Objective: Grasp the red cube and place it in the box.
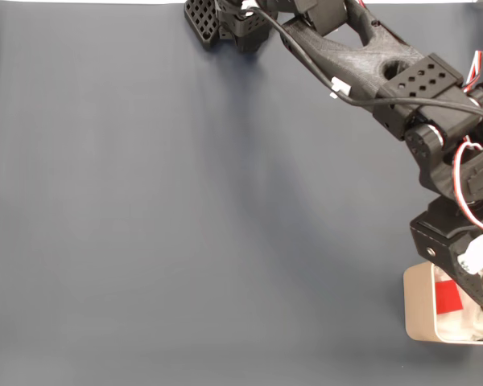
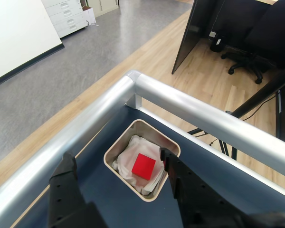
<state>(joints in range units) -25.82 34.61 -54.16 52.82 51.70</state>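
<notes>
Looking down from the wrist view, the gripper [image 2: 118,166] stands wide open and empty, its dark fingers [image 2: 66,175] on either side above the box [image 2: 115,147]. Beyond, the red cube [image 2: 143,166] lies flat on white wadding [image 2: 128,152] inside. It looks light, rigid and matte; opposite flat faces would suit any hold.

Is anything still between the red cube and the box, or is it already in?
Nothing visible stands between them: the red cube lies on the white lining inside the box, and the open gripper is above it, fingers apart.
</notes>
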